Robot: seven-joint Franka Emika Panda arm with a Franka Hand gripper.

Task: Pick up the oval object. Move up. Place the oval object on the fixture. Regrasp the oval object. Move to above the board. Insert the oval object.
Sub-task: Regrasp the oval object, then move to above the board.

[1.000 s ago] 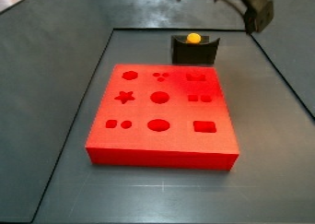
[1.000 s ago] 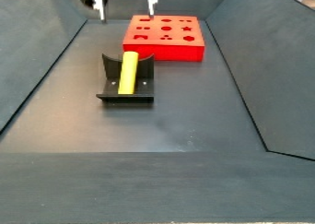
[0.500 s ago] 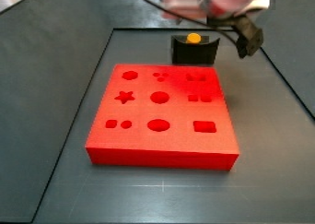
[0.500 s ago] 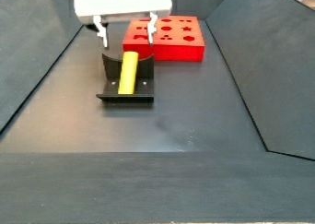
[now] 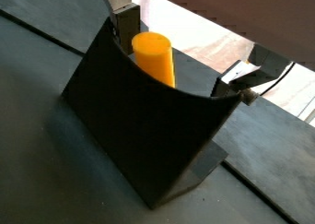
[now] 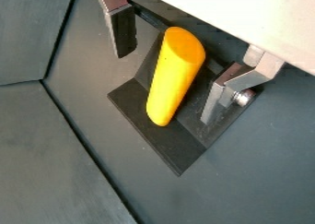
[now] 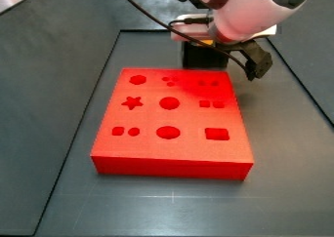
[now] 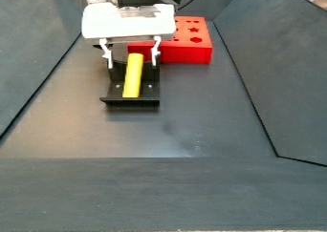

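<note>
We see a dark grey tabletop (image 8: 192, 121) with sloped dark walls rising on its sides. On it, in a side view, the oval object (image 8: 132, 73) lies as a long yellow peg along the fixture (image 8: 130, 94), left of the frame's centre and in its upper half. In both wrist views the oval object (image 5: 157, 59) (image 6: 172, 73) rests in the notch of the fixture (image 5: 142, 126) (image 6: 160, 140), and its rounded end stands out past the dark plate.

The tool (image 8: 129, 52) hangs over the far end of the peg, with one finger on each side of it. In a wrist view the silver fingers (image 6: 229, 88) stand apart from the peg, with a gap on both sides, so the tool is open and has hold of nothing. In the opposite side view the tool (image 7: 216, 58) and the white arm cover the fixture (image 7: 198, 56), near the top of the frame, and we can see only a sliver of the peg there.

The board (image 8: 188, 40) lies just behind the fixture, in the upper middle of the first side view. In the side view from its front, the board (image 7: 174, 119) fills the centre, and its shaped recesses are empty.
</note>
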